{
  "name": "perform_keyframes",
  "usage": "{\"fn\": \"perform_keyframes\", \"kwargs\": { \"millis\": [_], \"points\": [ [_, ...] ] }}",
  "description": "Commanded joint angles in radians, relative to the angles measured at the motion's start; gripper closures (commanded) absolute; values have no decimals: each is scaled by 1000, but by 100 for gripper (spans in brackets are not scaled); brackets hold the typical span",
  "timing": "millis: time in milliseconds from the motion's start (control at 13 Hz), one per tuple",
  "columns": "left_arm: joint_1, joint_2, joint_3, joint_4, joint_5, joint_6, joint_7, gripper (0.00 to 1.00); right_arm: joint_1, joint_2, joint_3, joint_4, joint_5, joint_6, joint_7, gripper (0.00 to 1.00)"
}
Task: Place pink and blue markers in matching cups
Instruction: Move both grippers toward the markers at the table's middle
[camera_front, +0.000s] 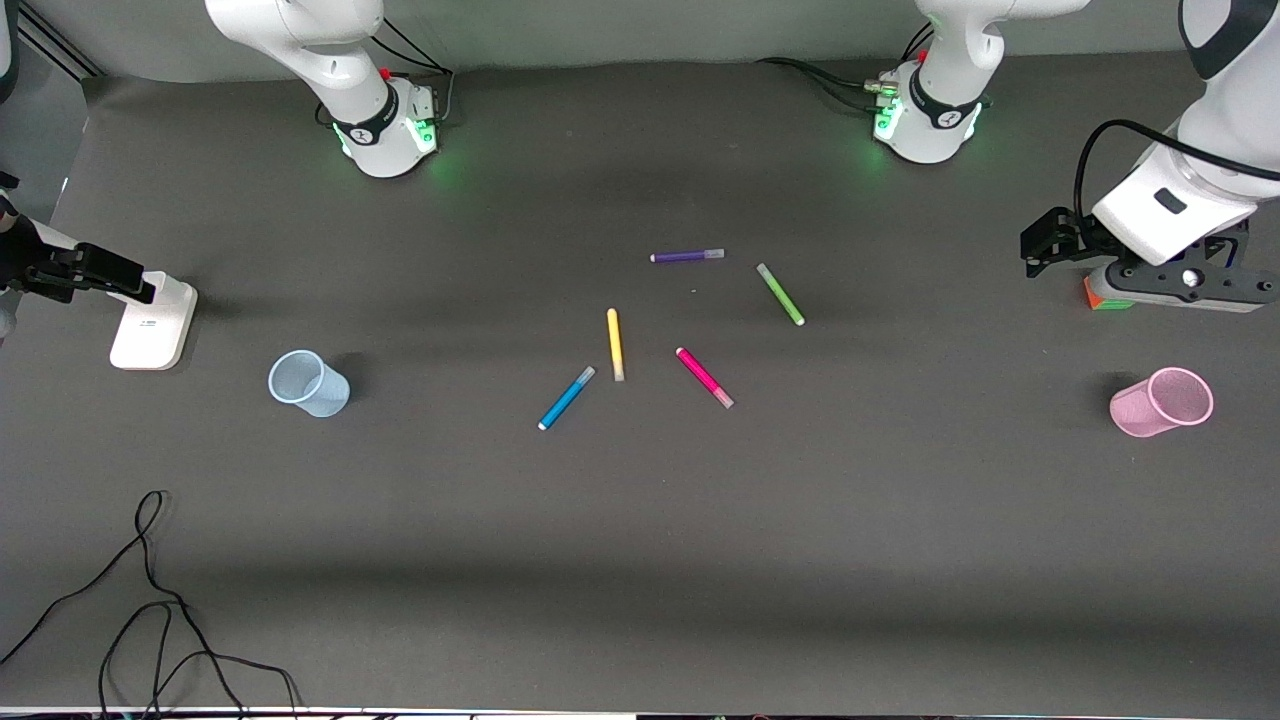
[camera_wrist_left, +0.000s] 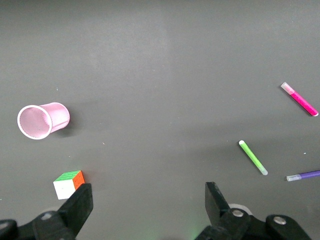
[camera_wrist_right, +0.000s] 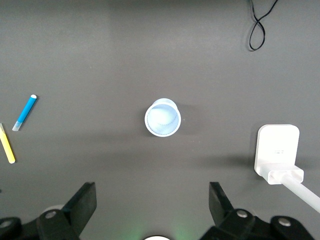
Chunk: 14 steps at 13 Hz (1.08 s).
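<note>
The pink marker (camera_front: 704, 377) and the blue marker (camera_front: 566, 398) lie flat mid-table, apart from each other. The pink one also shows in the left wrist view (camera_wrist_left: 299, 99), the blue one in the right wrist view (camera_wrist_right: 25, 112). The pink cup (camera_front: 1160, 402) (camera_wrist_left: 42, 120) stands at the left arm's end, the pale blue cup (camera_front: 308, 383) (camera_wrist_right: 162, 119) at the right arm's end. Both are empty. My left gripper (camera_front: 1185, 285) (camera_wrist_left: 148, 195) hangs open and empty over the table beside the pink cup. My right gripper (camera_wrist_right: 152, 192) is open and empty, high over the table by the blue cup, and shows at the left edge of the front view.
Yellow (camera_front: 615, 343), green (camera_front: 780, 293) and purple (camera_front: 687, 256) markers lie by the task markers. A colour cube (camera_wrist_left: 67, 184) sits under my left gripper. A white stand block (camera_front: 152, 322) is near the blue cup. A black cable (camera_front: 150, 600) loops near the front edge.
</note>
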Motion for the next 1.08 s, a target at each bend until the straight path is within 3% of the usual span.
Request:
{"fn": "perform_keyframes", "kwargs": {
  "millis": [0,462,692,1000],
  "points": [
    [4,-11,-2,4,-10,-22,3,0,4,1,-7,7,-5,5,-3,0],
    [5,-13,-2,2,-12,-25,2,0,28,-3,2,5,13,21,6,0],
    [5,-13,-2,2,-12,-29,-82,0,202,4,0,-18,18,42,266,0],
    [5,-13,-2,2,-74,-80,-381,1,421,44,0,-13,88,128,666,0]
  ]
}}
